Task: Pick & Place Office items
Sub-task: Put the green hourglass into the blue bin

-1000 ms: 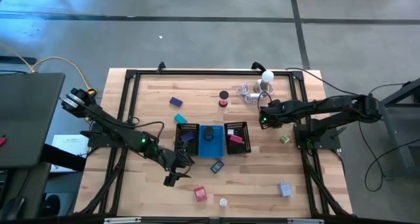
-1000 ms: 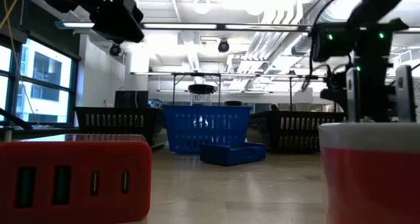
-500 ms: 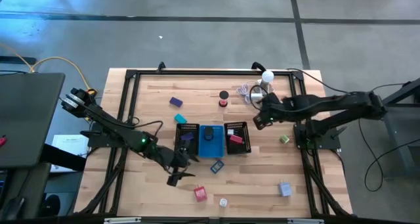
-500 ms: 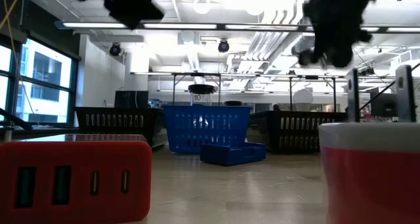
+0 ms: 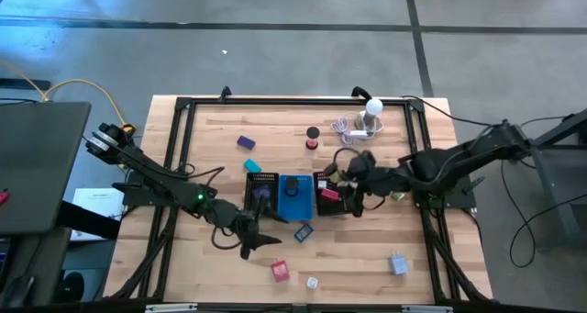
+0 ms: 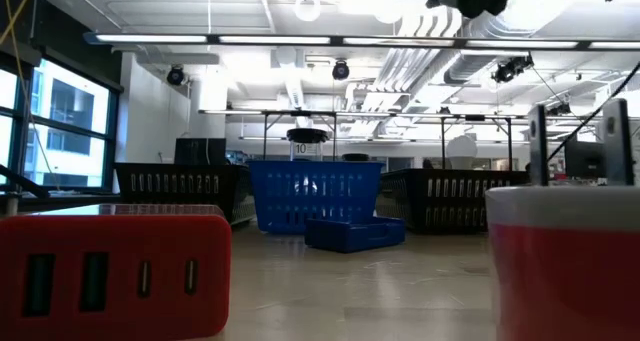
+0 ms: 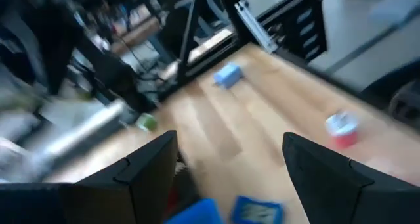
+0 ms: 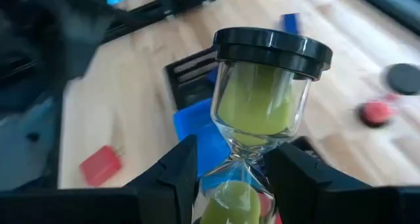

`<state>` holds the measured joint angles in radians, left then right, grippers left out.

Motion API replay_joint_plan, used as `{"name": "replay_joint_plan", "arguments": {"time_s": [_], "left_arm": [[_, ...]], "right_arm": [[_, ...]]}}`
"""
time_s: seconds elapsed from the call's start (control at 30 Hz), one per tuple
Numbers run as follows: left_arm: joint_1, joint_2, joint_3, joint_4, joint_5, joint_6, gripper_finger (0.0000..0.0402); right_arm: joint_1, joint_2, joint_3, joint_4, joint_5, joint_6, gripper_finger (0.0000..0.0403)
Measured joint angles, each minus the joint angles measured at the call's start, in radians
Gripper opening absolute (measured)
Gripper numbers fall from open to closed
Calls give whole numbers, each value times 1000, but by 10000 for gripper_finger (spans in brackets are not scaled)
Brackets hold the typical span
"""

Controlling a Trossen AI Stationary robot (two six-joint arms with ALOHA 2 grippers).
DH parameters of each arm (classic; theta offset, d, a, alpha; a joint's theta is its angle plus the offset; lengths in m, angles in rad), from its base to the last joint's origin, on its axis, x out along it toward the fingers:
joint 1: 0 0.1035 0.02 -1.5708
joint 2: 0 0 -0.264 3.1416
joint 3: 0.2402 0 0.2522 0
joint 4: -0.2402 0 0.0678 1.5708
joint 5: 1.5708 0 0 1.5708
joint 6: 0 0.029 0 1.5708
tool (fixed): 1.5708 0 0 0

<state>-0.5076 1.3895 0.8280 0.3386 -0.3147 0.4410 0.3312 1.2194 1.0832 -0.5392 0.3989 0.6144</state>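
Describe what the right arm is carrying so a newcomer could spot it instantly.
Find the three trays mid-table. Just above the rightmost tray, the right pincer grips an hourglass by its narrow waist. It alone here is clear glass, with green sand and a black cap.

hourglass (image 8: 261, 112): green sand, black caps, upright between jaws; red charger (image 5: 280, 272): on table

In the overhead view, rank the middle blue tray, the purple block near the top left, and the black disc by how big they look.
1. blue tray
2. purple block
3. black disc, only slightly smaller than the purple block, so that ranking is unsure.
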Motion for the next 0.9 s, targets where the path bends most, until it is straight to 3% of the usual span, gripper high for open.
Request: {"name": "replay_joint_plan", "arguments": {"time_s": [0.17, 0.47, 0.77, 0.9], "left_arm": [[19, 0, 0, 9, -61, 233, 268], [97, 0, 0, 14, -58, 279, 268], [138, 5, 0, 57, 32, 303, 268], [148, 9, 0, 78, 36, 222, 268]], "right_arm": [[6, 85, 0, 103, -136, -37, 143], [0, 182, 0, 238, -416, -44, 142], [-49, 247, 0, 259, -499, -44, 142], [-61, 245, 0, 271, -504, -58, 142]]}}
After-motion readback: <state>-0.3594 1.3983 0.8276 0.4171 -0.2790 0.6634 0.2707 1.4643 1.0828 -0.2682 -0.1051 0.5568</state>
